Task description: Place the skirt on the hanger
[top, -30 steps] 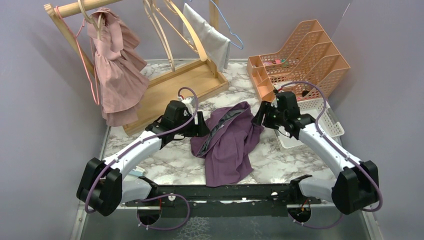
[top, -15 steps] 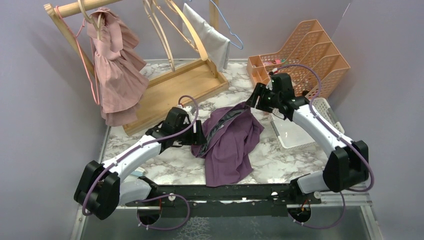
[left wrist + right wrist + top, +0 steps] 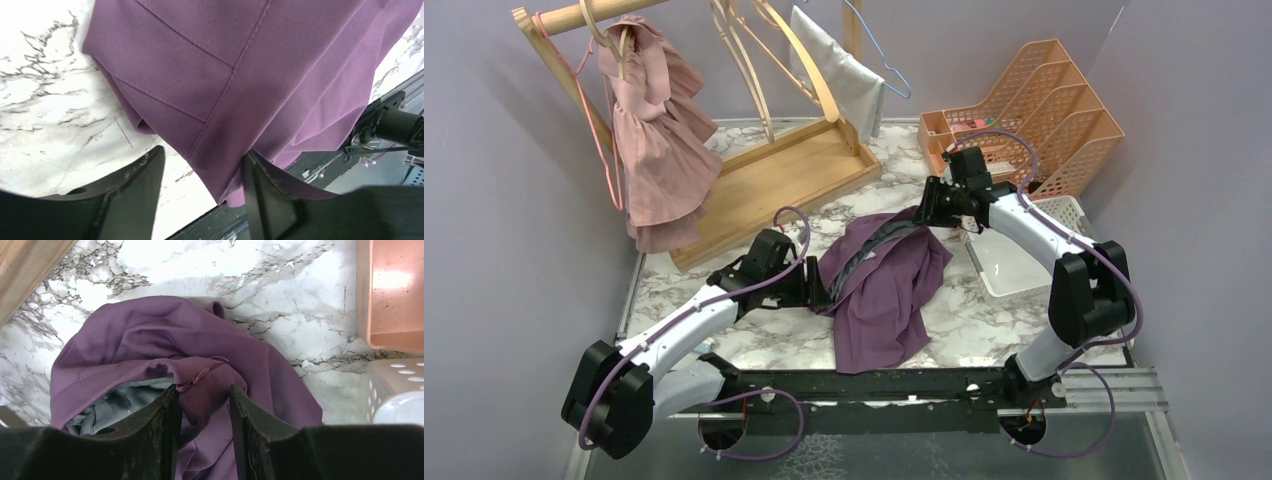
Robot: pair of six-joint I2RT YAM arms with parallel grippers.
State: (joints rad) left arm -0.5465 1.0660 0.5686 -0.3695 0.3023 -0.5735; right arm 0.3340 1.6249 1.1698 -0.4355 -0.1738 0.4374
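With right fingers closing on far waistband of purple skirt, held left fingers spread astride its near-left edge; got nothing onto far wooden hanger yet.

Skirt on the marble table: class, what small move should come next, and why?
Probably close the left gripper on the skirt. Its open jaws straddle the cloth's edge without pinching, while the right gripper is closing on a bunched fold.

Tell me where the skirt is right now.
In the top view, the skirt lies crumpled mid-table between the left gripper and right gripper, in front of the wooden rack.
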